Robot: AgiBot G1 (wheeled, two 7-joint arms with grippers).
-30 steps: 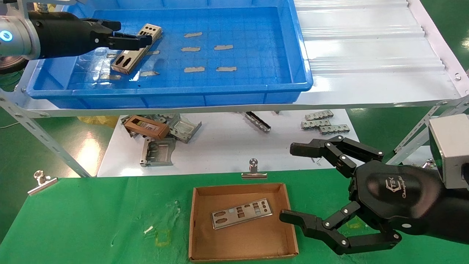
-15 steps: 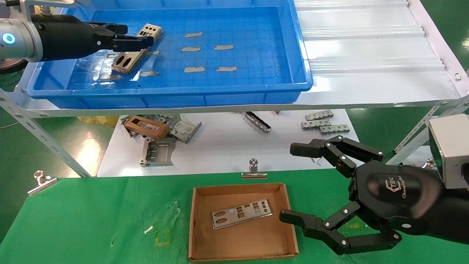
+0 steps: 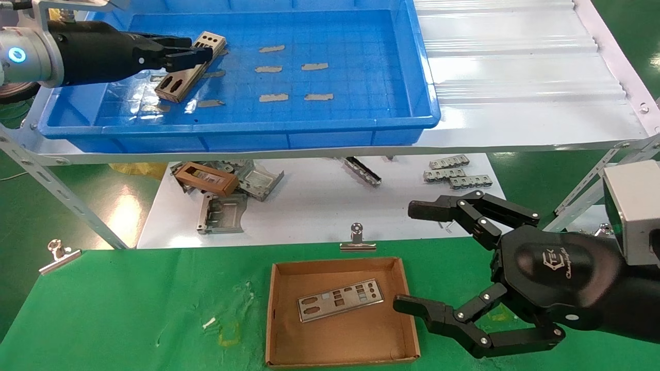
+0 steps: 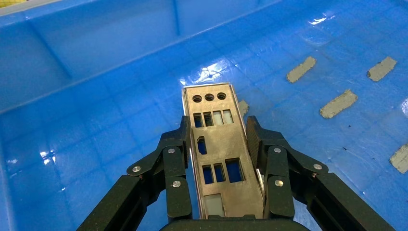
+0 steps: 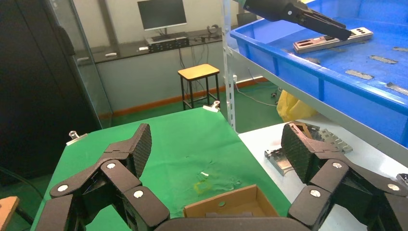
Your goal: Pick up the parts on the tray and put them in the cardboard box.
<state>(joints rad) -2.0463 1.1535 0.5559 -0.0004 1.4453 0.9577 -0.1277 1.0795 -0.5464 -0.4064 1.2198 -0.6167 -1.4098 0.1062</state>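
One part, a punched silver-grey plate (image 3: 175,85), lies slanted at the left end of the blue tray (image 3: 361,77). My left gripper (image 3: 198,54) is shut on it across its width. The left wrist view shows the plate (image 4: 219,144) between the fingers of that gripper (image 4: 217,122), over the tray floor (image 4: 96,72). Another plate (image 3: 340,299) lies flat in the cardboard box (image 3: 278,319) on the green cloth. My right gripper (image 3: 407,256) hangs open and empty beside the box's right wall. The right wrist view shows this gripper (image 5: 217,144) above the box (image 5: 226,204).
Several grey tape strips (image 3: 289,67) stick to the tray floor. Bulky metal frames (image 3: 221,211) and a brown frame piece (image 3: 206,178) lie on the white lower sheet, with brackets (image 3: 454,172) to the right. Binder clips (image 3: 357,239) (image 3: 58,255) pin the cloth. White corrugated sheet (image 3: 515,67) lies beside the tray.
My left gripper has moved a little, and the plate in it has shifted slightly with it. The right arm has not moved.
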